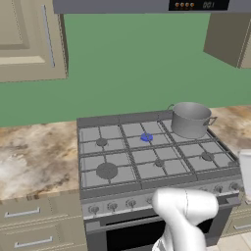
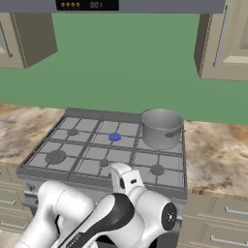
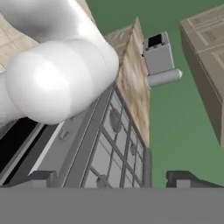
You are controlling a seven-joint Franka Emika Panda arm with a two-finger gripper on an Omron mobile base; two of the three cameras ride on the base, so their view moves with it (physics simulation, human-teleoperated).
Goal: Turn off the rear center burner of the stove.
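Currently I have the stove centred ahead of the base, set into the marbled worktop. Its rear center burner glows blue in the back row of grates, just left of a grey pot standing on the rear right burner; from the right base camera the same blue cap sits beside the pot.

My hand is held low in front of the stove, rolled on its side, and its two dark fingertips stand wide apart with nothing between them. Through the hand camera the grates run away from the fingertips toward a grey appliance on the worktop beyond.

The relation that matters: the row of knobs lies along the front panel, running left to right below the grates and above the black oven door. I judge the controlling knob to be somewhere in that row, close to the hand and well nearer than the burner itself; which knob it is I cannot tell.

Writing: a lit display above shows digits, too blurred for me to read with confidence. A small brand mark is visible on my arm's black band.
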